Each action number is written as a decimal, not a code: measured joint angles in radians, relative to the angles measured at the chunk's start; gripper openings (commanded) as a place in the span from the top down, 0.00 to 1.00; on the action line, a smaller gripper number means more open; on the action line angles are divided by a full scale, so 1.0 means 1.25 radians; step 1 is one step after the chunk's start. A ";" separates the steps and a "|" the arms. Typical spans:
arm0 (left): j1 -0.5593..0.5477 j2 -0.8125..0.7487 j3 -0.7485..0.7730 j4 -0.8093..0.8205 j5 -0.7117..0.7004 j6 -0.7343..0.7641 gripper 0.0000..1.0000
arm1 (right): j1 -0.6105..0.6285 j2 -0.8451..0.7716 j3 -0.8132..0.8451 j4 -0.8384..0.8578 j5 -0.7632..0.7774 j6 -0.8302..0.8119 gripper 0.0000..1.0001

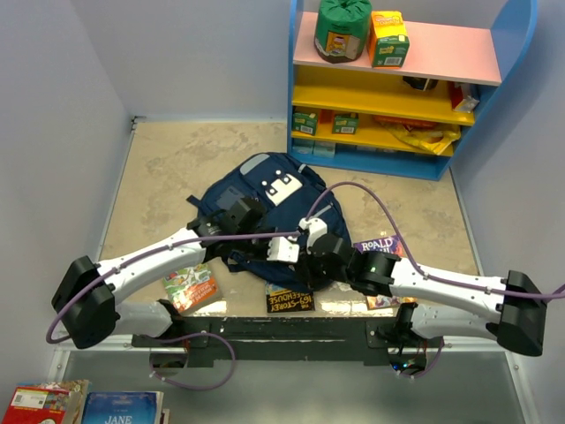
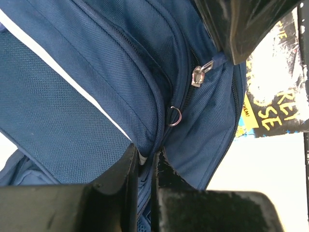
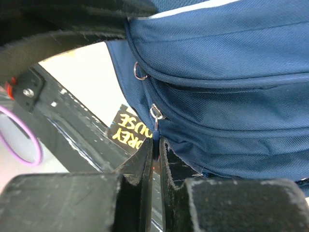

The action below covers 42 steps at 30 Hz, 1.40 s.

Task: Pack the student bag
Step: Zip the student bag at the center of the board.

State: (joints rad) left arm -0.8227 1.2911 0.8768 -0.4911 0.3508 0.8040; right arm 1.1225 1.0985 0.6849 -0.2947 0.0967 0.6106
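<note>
We find the student bag (image 1: 265, 190) lying at the centre of the top view on the table (image 1: 159, 177), with both arms reaching onto its lower edge. At the bottom of the left wrist view, the left gripper (image 2: 144, 162) has its jaws all but closed, pinching a fold of navy fabric. The right gripper (image 3: 155, 147) is likewise nearly closed, and the zipper pull (image 3: 155, 115) appears to sit in the slit between its jaws. A metal ring (image 2: 175, 116) hangs just beside the zip. We judge two risks: the thin tab could slip from so narrow a hold, and if the left pinch gives, the whole bag would drag along instead of the zip running. Legible writing: "STOREY HOUSE" on the black book (image 1: 290, 300) under the bag's lower edge, "ROALD" on the book (image 1: 381, 247) at right, and "JANE" on a book cover (image 1: 122, 413) at lower left.
</note>
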 measured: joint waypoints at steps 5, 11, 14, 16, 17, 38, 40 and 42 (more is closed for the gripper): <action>-0.004 -0.012 -0.005 0.000 -0.014 0.002 1.00 | -0.003 -0.037 0.002 -0.007 0.019 -0.001 1.00; -0.003 -0.041 -0.011 -0.017 -0.030 0.024 1.00 | -0.009 -0.036 0.034 -0.028 0.038 -0.012 1.00; 0.000 -0.054 -0.015 -0.021 -0.032 0.029 1.00 | -0.013 -0.036 0.044 -0.028 0.038 -0.020 1.00; 0.004 -0.061 -0.017 -0.022 -0.032 0.034 1.00 | -0.014 -0.034 0.046 -0.027 0.039 -0.025 1.00; 0.006 -0.063 -0.018 -0.024 -0.032 0.037 1.00 | -0.014 -0.031 0.046 -0.028 0.041 -0.027 1.00; 0.200 -0.182 -0.003 -0.215 0.017 0.250 1.00 | -0.072 0.083 0.114 -0.028 0.263 -0.060 1.00; 0.204 -0.188 -0.003 -0.231 0.023 0.278 1.00 | -0.116 0.114 0.121 -0.027 0.289 -0.060 1.00; 0.207 -0.195 -0.003 -0.241 0.029 0.305 1.00 | -0.166 0.139 0.122 -0.021 0.302 -0.061 1.00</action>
State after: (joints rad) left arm -0.5640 1.0470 0.8730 -0.7929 0.3870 1.1854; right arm 0.9154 1.2728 0.8379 -0.3206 0.4747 0.5343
